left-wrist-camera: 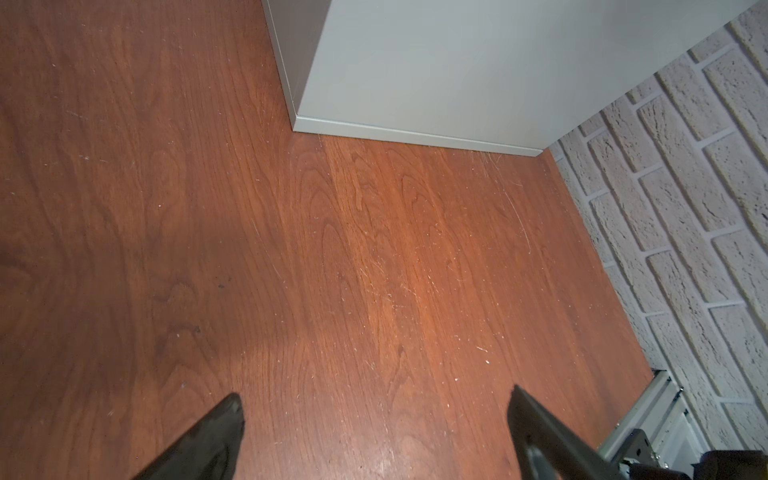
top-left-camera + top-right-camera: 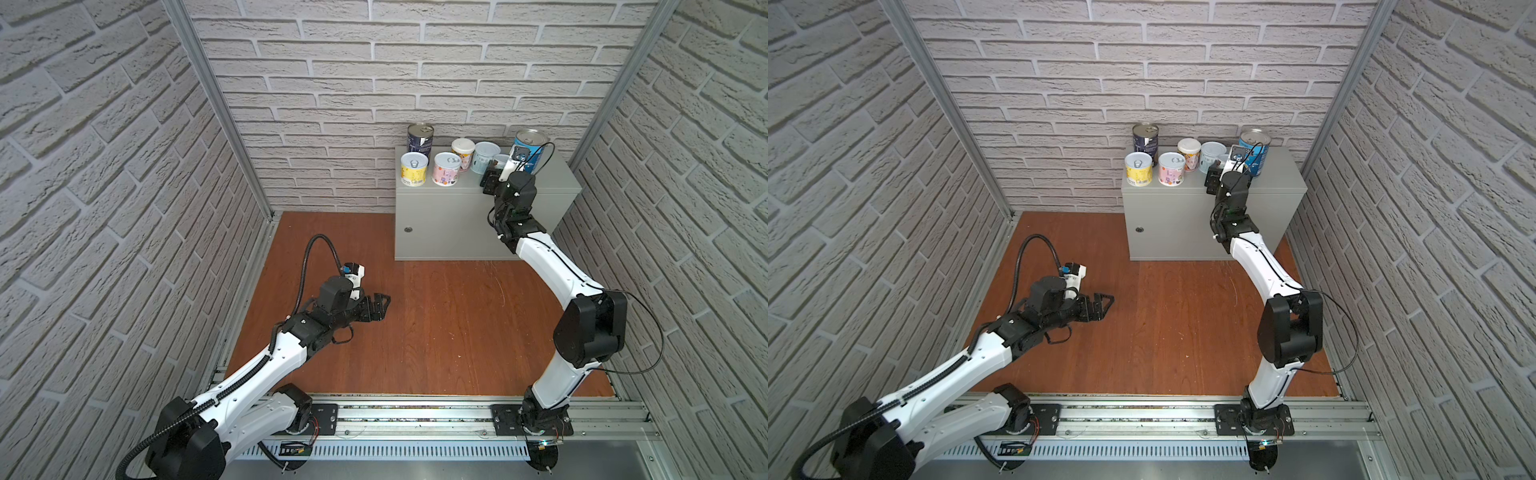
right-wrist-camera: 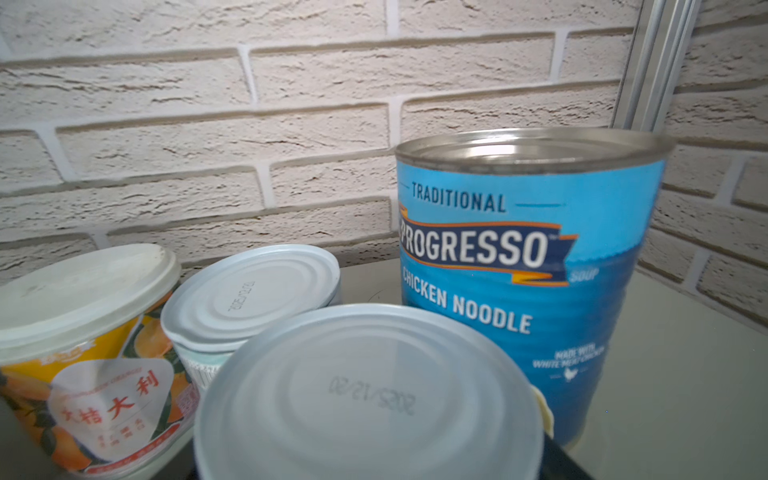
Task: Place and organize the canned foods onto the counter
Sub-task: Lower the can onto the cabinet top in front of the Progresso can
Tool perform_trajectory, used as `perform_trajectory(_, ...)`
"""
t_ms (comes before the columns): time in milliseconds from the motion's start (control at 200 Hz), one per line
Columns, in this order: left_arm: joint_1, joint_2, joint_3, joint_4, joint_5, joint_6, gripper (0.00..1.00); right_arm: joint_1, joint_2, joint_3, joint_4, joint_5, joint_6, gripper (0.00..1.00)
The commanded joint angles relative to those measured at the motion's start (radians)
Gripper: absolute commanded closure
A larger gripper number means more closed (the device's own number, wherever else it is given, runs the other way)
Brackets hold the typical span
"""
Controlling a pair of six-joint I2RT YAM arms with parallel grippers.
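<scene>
Right gripper (image 2: 495, 169) over the counter (image 2: 457, 195): jaws flank a short can (image 3: 365, 395), grip indeterminate. Left gripper (image 2: 383, 304), before the counter: wide open, empty.

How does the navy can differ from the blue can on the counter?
The navy can has a dark label; the blue can a bright one. The navy can stands at the counter's back left corner, the blue can at the back, further right. Both are tall, upright and on the counter.
</scene>
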Motion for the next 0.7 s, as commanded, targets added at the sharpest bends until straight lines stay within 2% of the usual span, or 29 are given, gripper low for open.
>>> perform_trajectory(0, 0.002, -0.013, -0.001, 0.027, 0.002, -0.009, 0.02, -0.008, 0.016, 0.024, 0.05, 0.013, -0.014, 0.3)
perform_trajectory(105, 0.001, -0.016, 0.0, 0.025, 0.002, -0.015, 0.02, -0.007, 0.019, 0.009, 0.055, 0.013, -0.019, 0.27)
perform_trajectory(175, 0.002, -0.018, -0.002, 0.025, 0.002, -0.019, 0.02, -0.007, 0.01, -0.013, 0.066, 0.008, -0.02, 0.19)
perform_trajectory(235, 0.002, -0.017, -0.004, 0.024, 0.003, -0.023, 0.02, -0.007, -0.001, -0.039, 0.079, 0.007, -0.014, 0.06)
perform_trajectory(280, 0.0, -0.017, -0.006, 0.027, 0.004, -0.027, 0.02, -0.007, -0.009, -0.064, 0.098, 0.01, -0.006, 0.01)
perform_trajectory(695, -0.012, -0.013, -0.01, 0.048, 0.015, -0.037, 0.02, -0.008, -0.11, -0.184, 0.116, -0.133, -0.026, 0.01)
